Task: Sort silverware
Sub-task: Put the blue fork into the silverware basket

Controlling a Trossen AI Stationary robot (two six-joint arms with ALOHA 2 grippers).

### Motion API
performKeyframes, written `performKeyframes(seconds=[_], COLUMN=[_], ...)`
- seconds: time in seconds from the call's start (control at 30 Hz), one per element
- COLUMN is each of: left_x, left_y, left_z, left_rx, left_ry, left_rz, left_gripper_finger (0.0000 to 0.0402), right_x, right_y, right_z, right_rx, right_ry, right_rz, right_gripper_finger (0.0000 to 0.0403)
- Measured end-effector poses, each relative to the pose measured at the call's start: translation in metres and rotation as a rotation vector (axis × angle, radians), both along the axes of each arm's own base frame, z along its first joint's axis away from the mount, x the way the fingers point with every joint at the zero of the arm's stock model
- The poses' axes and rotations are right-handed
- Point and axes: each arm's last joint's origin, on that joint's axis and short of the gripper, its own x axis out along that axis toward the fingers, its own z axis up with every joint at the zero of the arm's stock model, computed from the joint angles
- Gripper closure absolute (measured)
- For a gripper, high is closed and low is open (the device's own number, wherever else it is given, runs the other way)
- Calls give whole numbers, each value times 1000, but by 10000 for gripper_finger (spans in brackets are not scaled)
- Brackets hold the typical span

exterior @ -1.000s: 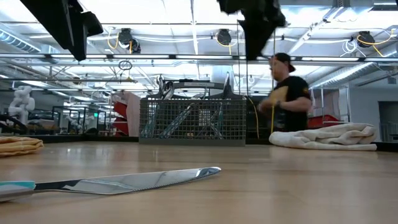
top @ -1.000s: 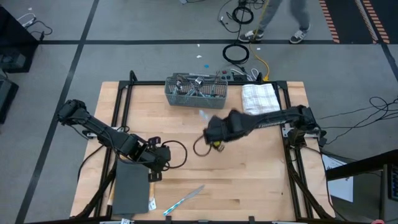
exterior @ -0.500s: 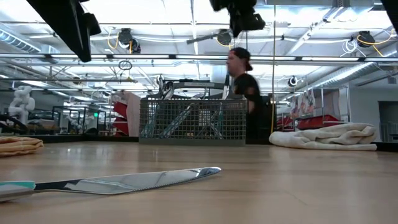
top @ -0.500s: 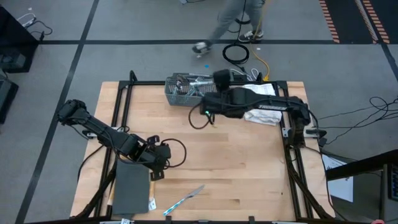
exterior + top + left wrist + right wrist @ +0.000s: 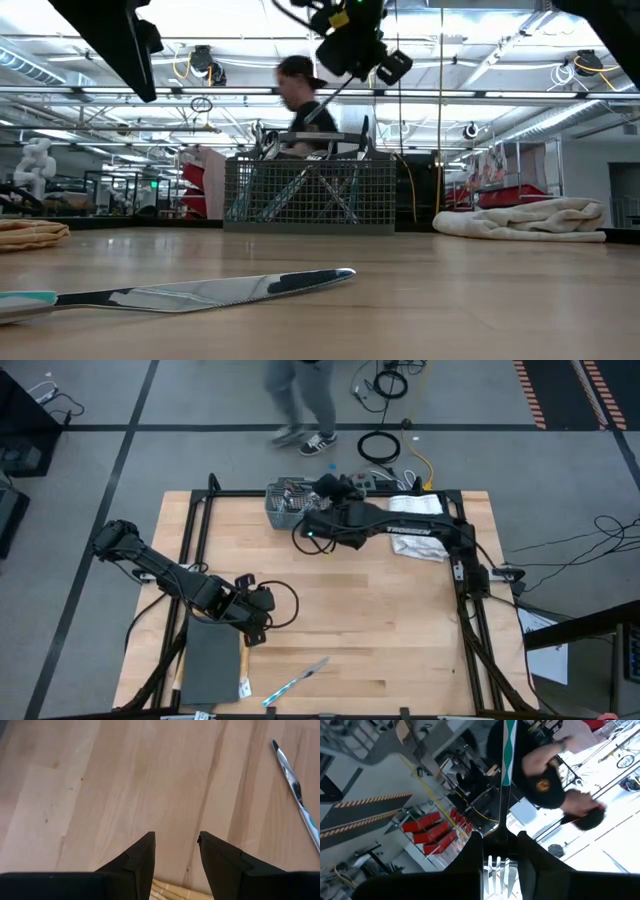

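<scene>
My right gripper [image 5: 500, 836] is shut on a fork with a blue-and-white handle [image 5: 509, 750]. It hangs high above the table beside the grey mesh basket [image 5: 290, 505], which holds more silverware [image 5: 300, 150]. In the low view the gripper [image 5: 360, 55] shows above the basket [image 5: 310, 195]. One knife [image 5: 297, 680] lies flat on the wood near the near edge. My left gripper [image 5: 176, 839] is open low over bare wood, left of the knife [image 5: 295, 790]. My right gripper pinches the fork between its two fingers [image 5: 482, 855] at the thin neck [image 5: 501, 820]. The fork lies along the fingers. Its tines [image 5: 497, 867] reach back between them and the patterned handle sticks out past the fingertips. It is lifted clear of the table.
A white folded towel [image 5: 420, 510] lies at the far right of the table [image 5: 400, 640]. A dark grey mat [image 5: 210, 665] and a tan strip [image 5: 170, 892] lie by the left gripper. A person [image 5: 305, 400] walks on the floor beyond the far edge, among cables.
My right gripper has swung from above the table's middle toward the far edge and left, ending beside the basket, and has turned about as it went. The person behind the table has walked from right to left.
</scene>
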Motion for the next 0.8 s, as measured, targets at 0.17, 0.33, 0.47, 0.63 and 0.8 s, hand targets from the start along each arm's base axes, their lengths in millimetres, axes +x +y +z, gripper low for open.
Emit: performKeyframes(seconds=[0.17, 0.33, 0.47, 0.63, 0.8], left_x=[0, 1, 1, 1, 1], left_y=[1, 1, 2, 3, 3], left_z=[0, 0, 1, 1, 1], left_rx=[32, 50, 73, 93, 98], left_ry=[-16, -26, -39, -50, -52], left_rz=[13, 20, 30, 39, 40], left_gripper_finger=[243, 243, 243, 243, 243], right_x=[10, 20, 30, 39, 45], right_y=[-5, -6, -12, -18, -30], right_z=[-20, -29, -30, -34, -47], right_rx=[15, 99, 114, 134, 153], right_ry=[42, 12, -2, 42, 76], right_rz=[-6, 37, 78, 129, 134], right_gripper_finger=[369, 369, 369, 369, 369])
